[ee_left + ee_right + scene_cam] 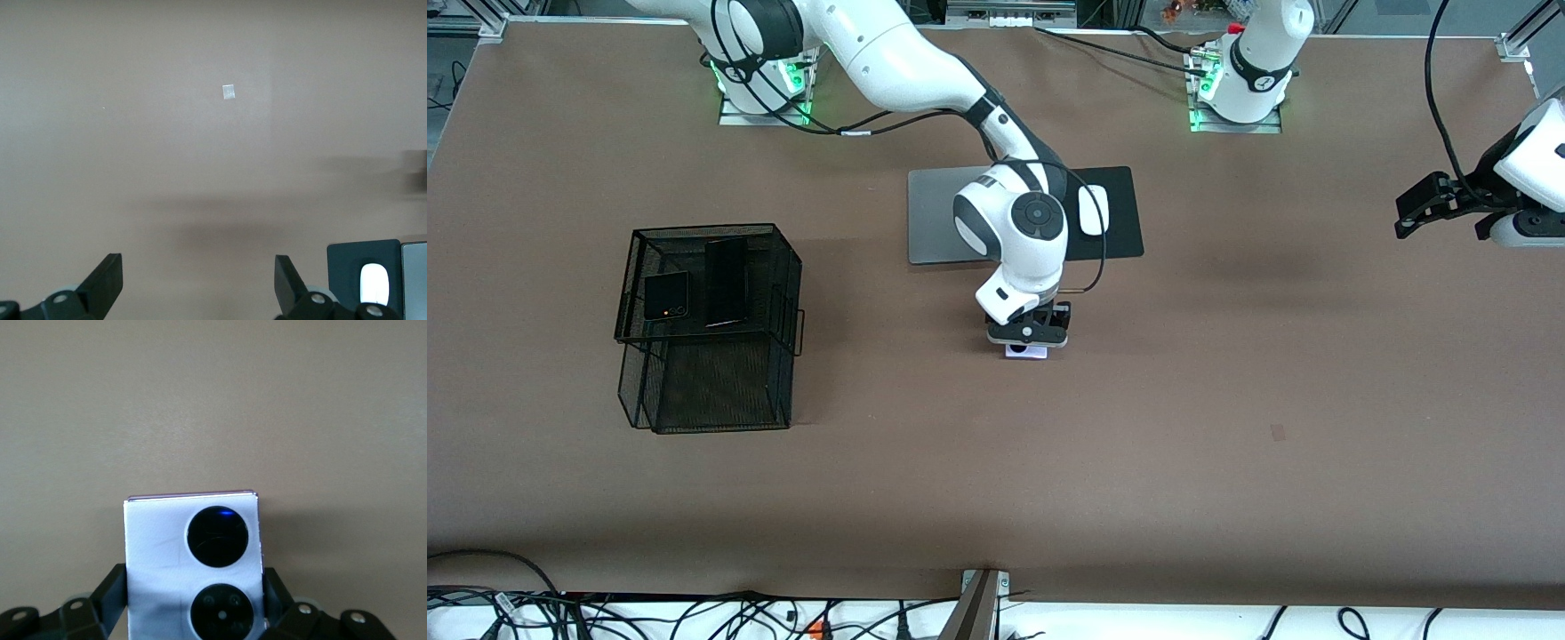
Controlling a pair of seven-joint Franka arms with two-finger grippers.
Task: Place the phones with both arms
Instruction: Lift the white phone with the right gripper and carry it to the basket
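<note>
Lilac-white phone (192, 567) clamped in right gripper (193, 600); left gripper (199, 283) waits, spread.

A brown table (1227, 427) fills the scene, with cables (694, 618) lying along a pale strip at its near edge.

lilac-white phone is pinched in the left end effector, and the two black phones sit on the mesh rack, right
Not quite. The right end effector holds the lilac-white phone, as the right wrist view shows. The left end effector is open over bare table. The two black phones do sit on the mesh rack.
</note>
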